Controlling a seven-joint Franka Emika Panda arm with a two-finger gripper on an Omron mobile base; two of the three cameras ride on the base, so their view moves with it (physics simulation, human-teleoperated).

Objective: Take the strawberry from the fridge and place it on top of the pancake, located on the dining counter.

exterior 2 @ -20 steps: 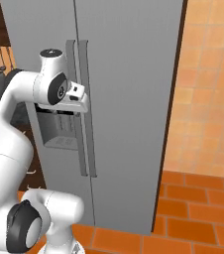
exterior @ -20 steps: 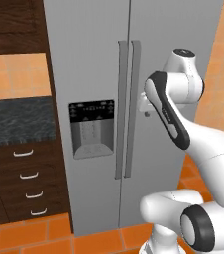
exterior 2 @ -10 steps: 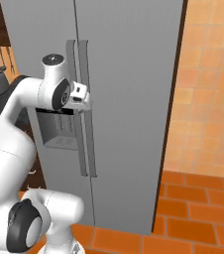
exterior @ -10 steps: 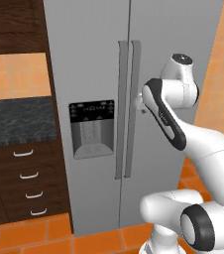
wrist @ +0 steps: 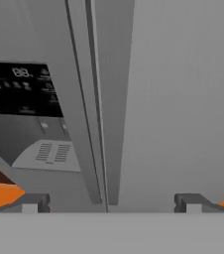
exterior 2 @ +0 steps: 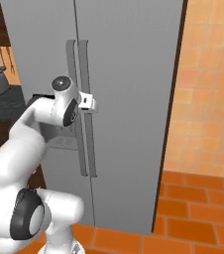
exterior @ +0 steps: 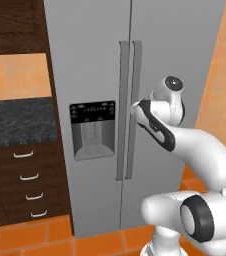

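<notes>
Fridge (exterior: 95, 60) doors shut, contents hidden; jaws spread wide before right handle (wrist: 115, 99).

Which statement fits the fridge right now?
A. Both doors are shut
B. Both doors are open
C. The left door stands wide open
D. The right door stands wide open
A: both doors of the fridge lie flush, handles side by side, while the open gripper faces them.

White arm (exterior: 185, 145) reaches toward the closed fridge (exterior: 135, 75) handles (exterior: 127, 110)
</notes>
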